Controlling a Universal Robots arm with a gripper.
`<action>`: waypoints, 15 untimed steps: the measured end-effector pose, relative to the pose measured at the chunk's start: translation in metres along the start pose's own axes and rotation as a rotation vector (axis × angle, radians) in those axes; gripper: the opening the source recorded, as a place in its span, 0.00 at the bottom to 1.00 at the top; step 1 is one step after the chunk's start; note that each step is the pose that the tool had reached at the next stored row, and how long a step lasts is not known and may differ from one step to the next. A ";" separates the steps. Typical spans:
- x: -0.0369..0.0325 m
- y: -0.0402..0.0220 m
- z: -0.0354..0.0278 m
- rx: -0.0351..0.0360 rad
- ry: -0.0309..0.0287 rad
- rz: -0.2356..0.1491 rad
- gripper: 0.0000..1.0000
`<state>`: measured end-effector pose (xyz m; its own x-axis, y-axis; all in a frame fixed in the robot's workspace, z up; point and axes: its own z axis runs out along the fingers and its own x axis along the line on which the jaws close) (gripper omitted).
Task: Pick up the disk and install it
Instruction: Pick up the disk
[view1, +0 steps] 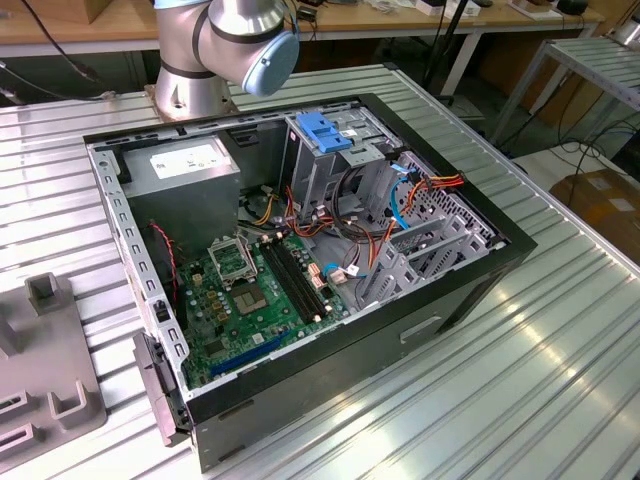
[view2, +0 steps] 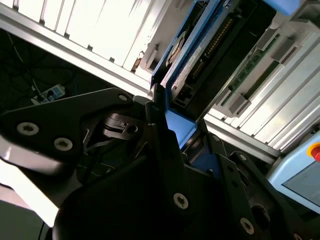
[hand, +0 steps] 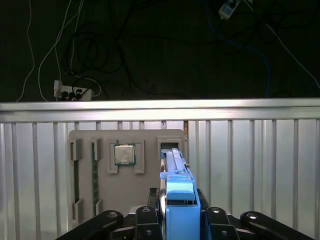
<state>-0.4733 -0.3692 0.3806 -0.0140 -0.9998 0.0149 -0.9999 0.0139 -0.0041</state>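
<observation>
The black pincer (hand: 179, 224) is clamped on the flat silver-grey disk (hand: 178, 196) by its light-blue plastic bracket, edge-on over the flat grey slotted holder tray (hand: 107, 192). It is best kept upright, squarely gripped and clear of the tray's slot walls.

Nothing printed here can be read. A white sticker (view1: 185, 160) lies on top of the grey box (view1: 200, 185) in the far corner of the computer case (view1: 400, 340), toward the exterior view's left. Its lines of print are too small to make out. In the second wrist view the disk (view2: 195, 50) shows a pale label strip along its side, with illegible marks. In the first wrist view the chip (hand: 124, 154) on the grey tray (hand: 150, 175) carries markings too fine to read.
</observation>
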 end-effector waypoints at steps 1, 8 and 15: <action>0.0000 0.0000 -0.0003 0.0001 -0.0001 0.000 0.37; 0.0000 0.0000 -0.0015 -0.0002 0.0001 0.000 0.37; 0.0001 0.0000 -0.0062 -0.0001 0.0000 0.000 0.37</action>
<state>-0.4733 -0.3692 0.3868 -0.0140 -0.9998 0.0150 -0.9999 0.0139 -0.0040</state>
